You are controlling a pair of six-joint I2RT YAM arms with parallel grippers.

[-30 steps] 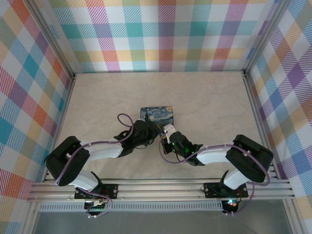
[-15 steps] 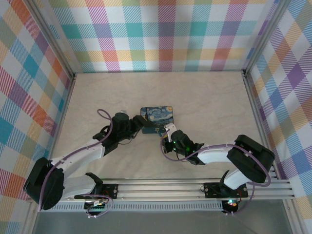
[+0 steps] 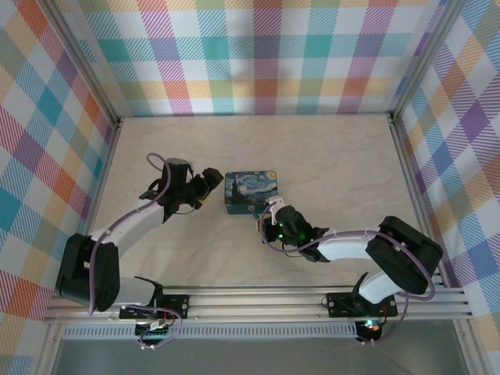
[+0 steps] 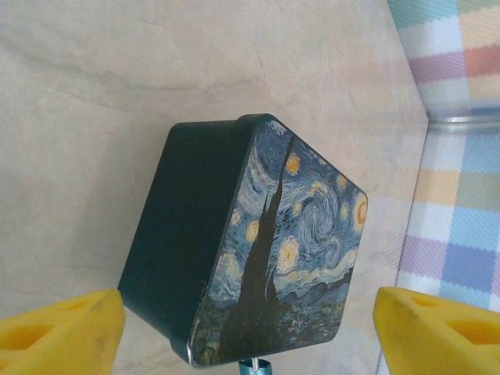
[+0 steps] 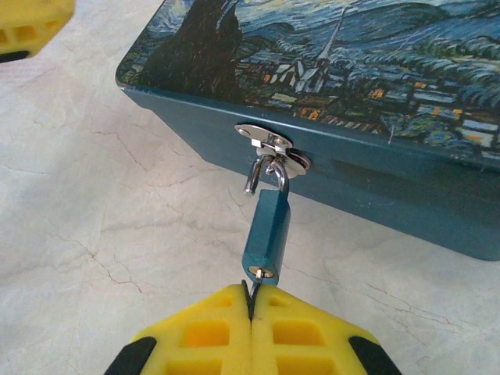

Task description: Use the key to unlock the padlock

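Overhead and close wrist cameras share the box [image 3: 250, 192].

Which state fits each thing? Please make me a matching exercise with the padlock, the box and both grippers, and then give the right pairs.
Things:
1. padlock
2. box
3. left gripper
4. right gripper

States:
A. shut on the key
B. hanging from the hasp
C. open, beside the box
D. lying on the table, painted lid up

Pairs: 1-B, 2-D, 3-C, 4-A
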